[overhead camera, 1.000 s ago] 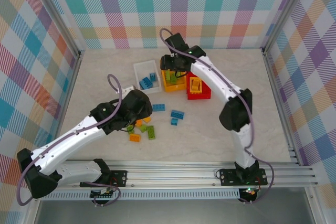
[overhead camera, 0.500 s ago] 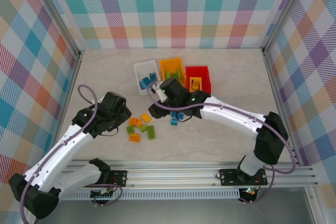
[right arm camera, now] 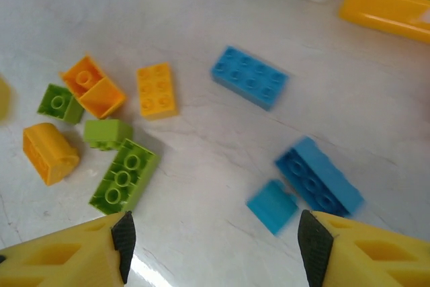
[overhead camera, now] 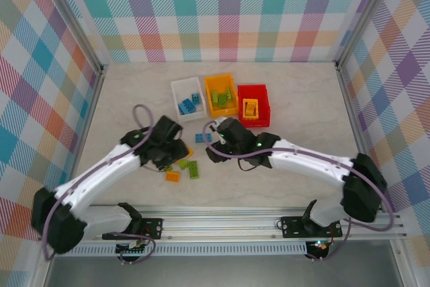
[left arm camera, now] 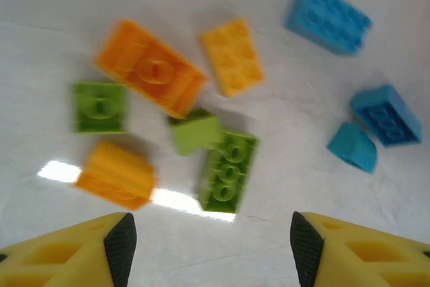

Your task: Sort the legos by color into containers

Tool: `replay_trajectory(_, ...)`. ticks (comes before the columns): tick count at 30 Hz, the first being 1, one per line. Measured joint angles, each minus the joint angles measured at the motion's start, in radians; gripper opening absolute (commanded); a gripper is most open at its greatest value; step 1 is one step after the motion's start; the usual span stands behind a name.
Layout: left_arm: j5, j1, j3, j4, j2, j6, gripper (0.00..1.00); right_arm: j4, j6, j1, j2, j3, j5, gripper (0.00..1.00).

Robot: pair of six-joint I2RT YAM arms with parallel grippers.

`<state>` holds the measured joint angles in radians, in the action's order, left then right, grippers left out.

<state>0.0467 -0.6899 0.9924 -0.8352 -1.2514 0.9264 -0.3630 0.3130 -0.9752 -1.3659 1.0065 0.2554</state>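
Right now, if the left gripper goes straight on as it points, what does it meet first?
Probably the long green lego, lying just ahead of the left gripper; depth is unclear.

**A robot lab's test cell**

Two white-and-black robot arms, the left arm (overhead camera: pixel 101 179) and the right arm (overhead camera: pixel 309 162), are sitting bolted to an aluminium rail (overhead camera: pixel 222 223) along the near edge of a pale marbled tabletop (overhead camera: pixel 316 105). Bare metal posts (overhead camera: pixel 70 18) are framing the space. Flat panels printed in pastel plaid (overhead camera: pixel 228 5) are standing in for walls on three sides. Purple cables (overhead camera: pixel 141 106) are looping openly off the arms. Small plastic bins (overhead camera: pixel 265 105) and toy bricks (overhead camera: pixel 193 169) are lying out on the tabletop, giving it the look of a staged research bench.
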Motion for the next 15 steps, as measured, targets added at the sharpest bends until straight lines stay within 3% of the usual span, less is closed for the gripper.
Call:
replay_trajectory(5,-0.003,-0.147,0.199,0.098,-0.294,-0.126,0.77,-0.048,0.161,0.007,0.289,-0.114,0.082,0.75)
replay_trajectory(11,-0.002,-0.173,0.301,0.131,-0.536,-0.236,0.8,-0.183,0.296,0.007,0.606,-0.188,0.105,0.77)
replay_trajectory(15,0.0,-0.18,0.311,0.131,-0.608,-0.274,0.81,-0.273,0.342,0.007,0.726,-0.188,0.127,0.77)
